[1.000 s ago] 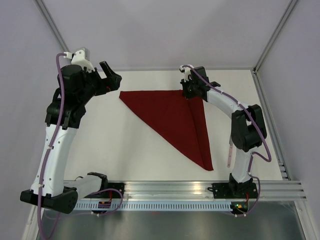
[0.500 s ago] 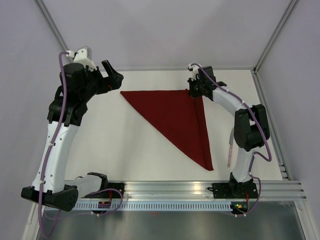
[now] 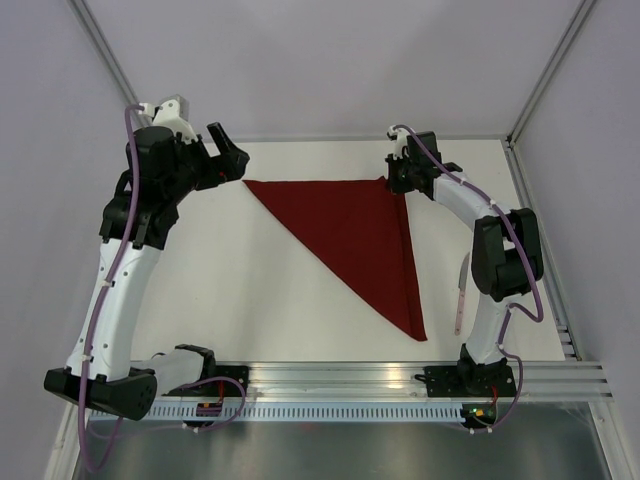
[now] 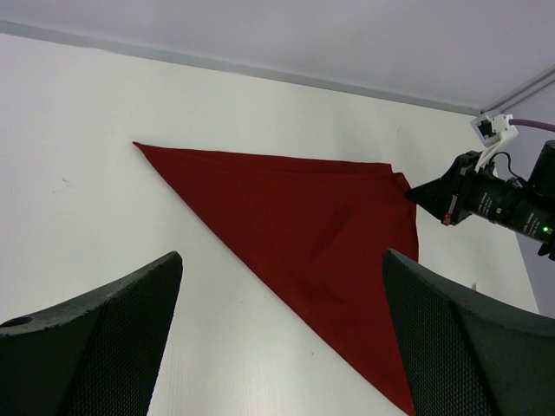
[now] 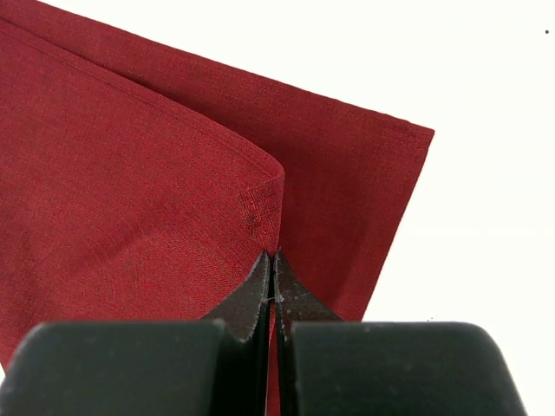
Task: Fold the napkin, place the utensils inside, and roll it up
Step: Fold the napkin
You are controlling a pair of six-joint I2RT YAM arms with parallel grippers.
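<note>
The dark red napkin (image 3: pixel 350 225) lies on the white table as a triangle, its long edge running from the far left corner down to a near right point. My right gripper (image 3: pixel 392 183) is at its far right corner, shut on the upper layer's corner (image 5: pixel 264 204), which is slightly raised over the layer below. My left gripper (image 3: pixel 232 152) hovers open above the table just left of the napkin's far left corner (image 4: pixel 143 147), holding nothing. The knife (image 3: pixel 460 295) lies to the right of the napkin beside my right arm, handle nearest me.
A metal rail (image 3: pixel 350 385) runs along the near edge of the table and holds both arm bases. Grey walls close in the far side and both flanks, with a frame strip (image 3: pixel 545 260) along the right edge.
My right gripper has carried the napkin's upper corner right, bringing it close to the lower corner. My left arm has drifted slightly right, still open.
</note>
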